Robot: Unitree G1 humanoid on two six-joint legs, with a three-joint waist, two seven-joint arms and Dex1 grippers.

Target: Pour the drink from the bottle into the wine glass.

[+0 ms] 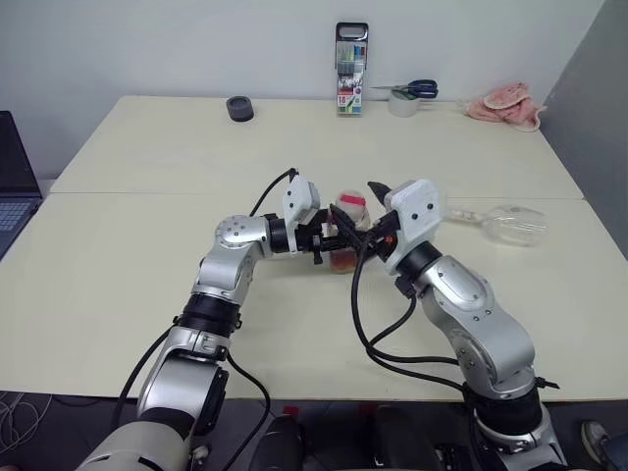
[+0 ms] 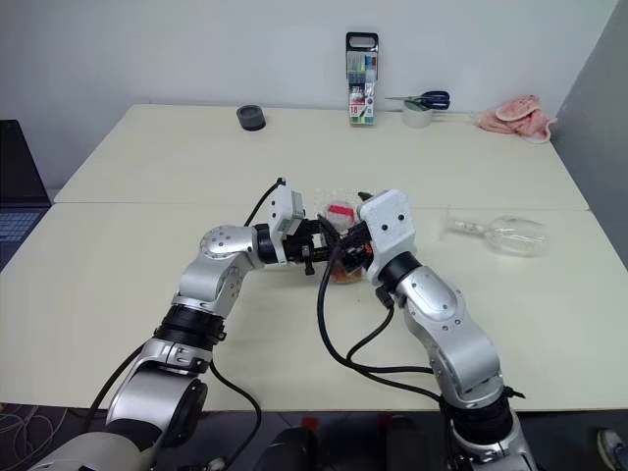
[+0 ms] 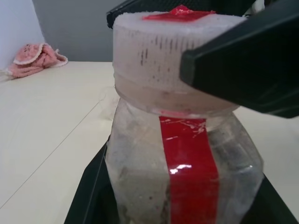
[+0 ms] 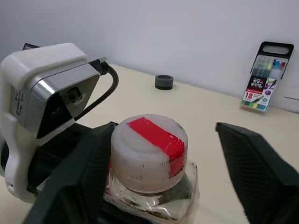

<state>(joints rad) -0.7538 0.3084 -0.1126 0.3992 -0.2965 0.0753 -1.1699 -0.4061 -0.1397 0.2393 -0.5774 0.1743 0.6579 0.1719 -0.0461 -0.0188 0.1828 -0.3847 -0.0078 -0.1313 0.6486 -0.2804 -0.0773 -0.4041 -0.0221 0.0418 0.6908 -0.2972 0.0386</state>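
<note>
At frame centre the bottle point(image 1: 345, 235) is clamped upright by the left claw point(image 1: 329, 242), steadied for uncapping. Its cap point(image 4: 148, 151) is straddled by the right claw point(image 4: 163, 177), jaws wide. The wine glass point(image 1: 510, 224) lies toppled at right on the bench point(image 1: 147, 157).

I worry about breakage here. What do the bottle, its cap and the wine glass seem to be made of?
The bottle looks like clear, scuffed plastic: its squarish walls are cloudy and scratched, with a glossy red strip. Its cap seems whitish matte plastic with ribbed sides. The wine glass, lying on its side, looks like thin clear glass with bright glints, though clear plastic cannot be ruled out.
</note>
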